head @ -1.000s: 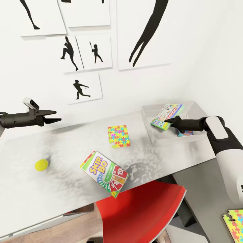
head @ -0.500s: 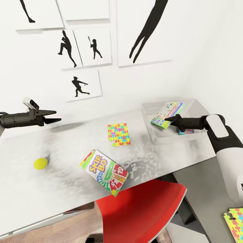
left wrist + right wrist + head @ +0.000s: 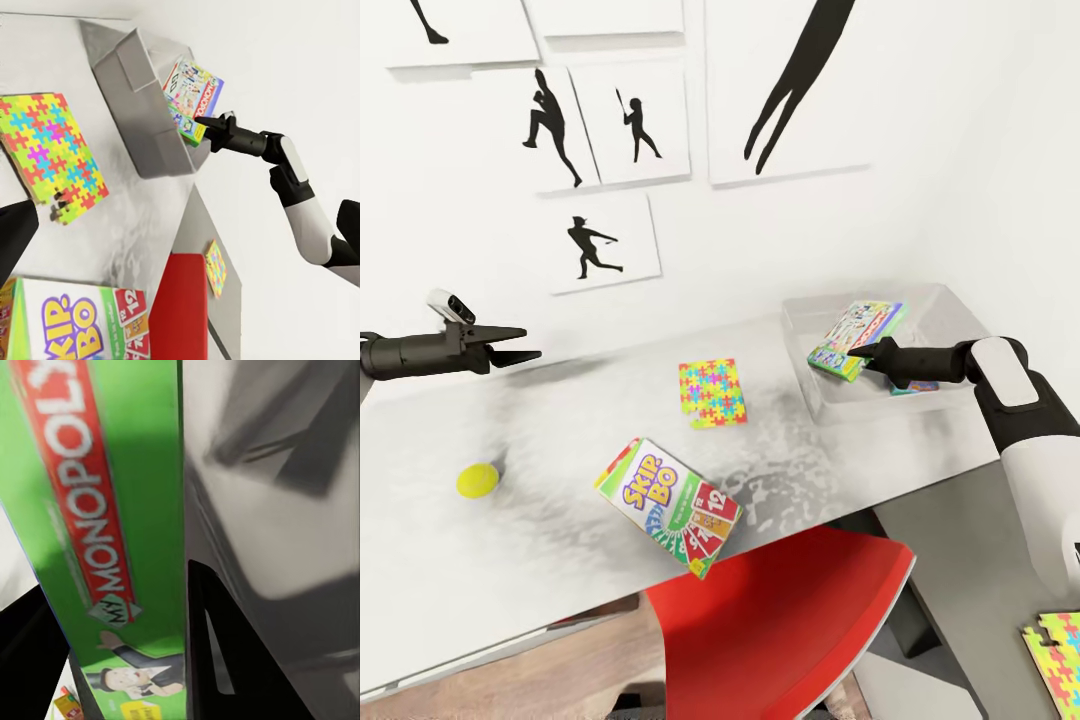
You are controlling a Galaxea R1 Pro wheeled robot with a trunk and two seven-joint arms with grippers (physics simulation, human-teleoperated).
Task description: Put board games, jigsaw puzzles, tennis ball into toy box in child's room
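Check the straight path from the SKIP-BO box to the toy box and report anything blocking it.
Nothing visible blocks it. Bare tabletop lies between the green-edged SKIP-BO cardboard box and the pale grey toy box. The multicolour jigsaw square lies off that line, toward the wall.

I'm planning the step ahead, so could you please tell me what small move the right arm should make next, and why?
Probably open the right claw and let go. It grips the green-edged Monopoly box by its edge, and the box already sits tilted inside the grey toy box on the table, beside a small blue box.
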